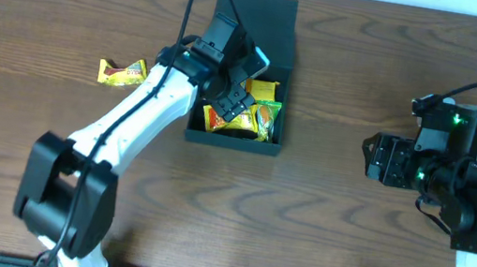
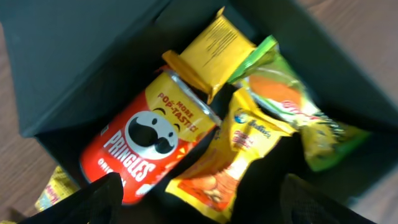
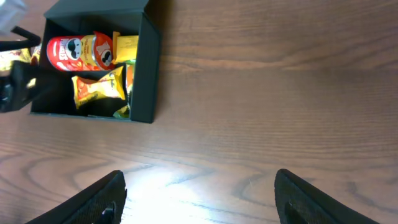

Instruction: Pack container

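Above the container (image 1: 232, 142) hangs the left hand (image 1: 231, 104) — fingers (image 2: 99, 199) spread.

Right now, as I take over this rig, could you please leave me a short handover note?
Left gripper: open, empty, over the inside of the container.
Right gripper: open, empty, over bare table, away from the container.
Done: Pringles can, yellow packets and a green packet lie in the container; lid open.
Left: two snack packets lie on the table on the left arm's side; probably pack them, then close the lid.
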### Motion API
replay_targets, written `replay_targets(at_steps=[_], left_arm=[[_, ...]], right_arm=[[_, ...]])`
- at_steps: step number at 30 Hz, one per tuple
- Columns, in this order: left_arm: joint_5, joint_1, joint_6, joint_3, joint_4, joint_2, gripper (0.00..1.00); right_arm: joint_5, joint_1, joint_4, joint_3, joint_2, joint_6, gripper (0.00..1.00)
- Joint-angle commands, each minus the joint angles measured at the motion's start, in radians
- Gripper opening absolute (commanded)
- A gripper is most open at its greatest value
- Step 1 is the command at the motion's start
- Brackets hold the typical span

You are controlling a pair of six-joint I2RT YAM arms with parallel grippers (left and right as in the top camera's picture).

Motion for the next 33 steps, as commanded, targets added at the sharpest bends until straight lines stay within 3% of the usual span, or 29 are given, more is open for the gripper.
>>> replay_targets(at_steps=[1, 14, 19, 33], left_arm=[[0.002, -0.001, 0.029, 0.006, 0.017, 0.062, 0.82], [0.05, -0.009, 0.024, 0.006, 0.055, 0.132, 0.82], [0.168, -0.01, 0.024, 0.006, 0.047, 0.132, 0.8], [0.172, -0.005, 0.024, 0.006, 0.058, 0.203, 0.75]], right_arm=[[0.0, -0.006, 0.0, 0.013, -0.005, -0.028, 0.77], [0.0, -0.006, 0.0, 0.013, -0.005, -0.035, 0.77], [0.0, -0.006, -0.001, 0.013, -0.005, -0.046, 0.77], [0.0, -0.006, 0.0, 0.013, -0.005, -0.045, 0.77]])
